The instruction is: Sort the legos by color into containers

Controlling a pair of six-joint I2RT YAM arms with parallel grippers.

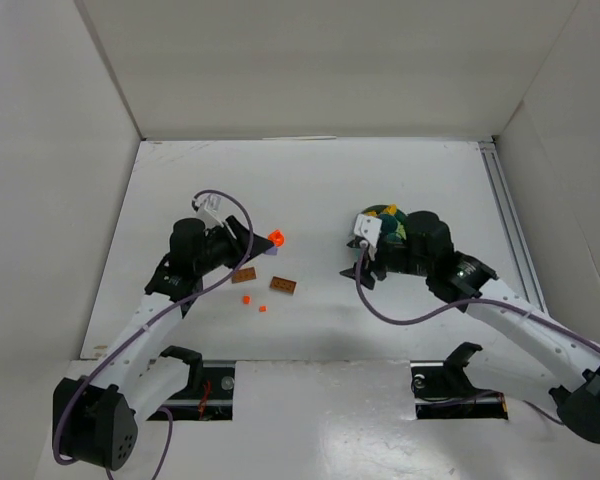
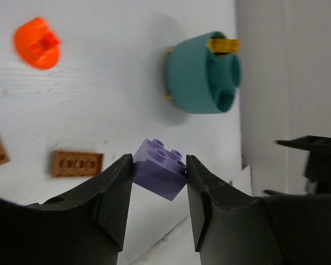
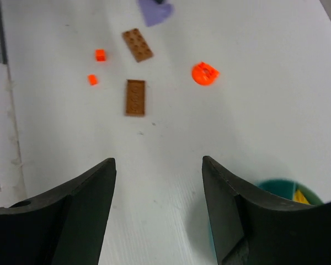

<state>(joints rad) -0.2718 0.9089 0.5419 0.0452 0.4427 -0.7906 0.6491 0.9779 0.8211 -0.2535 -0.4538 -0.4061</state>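
Observation:
My left gripper [image 2: 159,165] is shut on a purple brick [image 2: 160,175], held well above the table; in the top view it [image 1: 263,245] is beside a round red-orange piece [image 1: 276,239]. Two brownish-orange flat bricks [image 1: 244,275] [image 1: 283,285] and two tiny red-orange bricks [image 1: 246,299] [image 1: 262,309] lie on the table below it. The teal tub [image 2: 201,74] holds a yellow brick [image 2: 223,45]; in the top view it [image 1: 385,215] is mostly hidden by my right wrist. My right gripper [image 3: 159,165] is open and empty, raised beside the tub [image 3: 289,190].
White walls enclose the table on the left, back and right. A metal rail [image 1: 505,215] runs along the right side. The right wrist view shows the brown bricks [image 3: 135,97], the round red-orange piece [image 3: 204,73] and the purple brick [image 3: 155,11] ahead.

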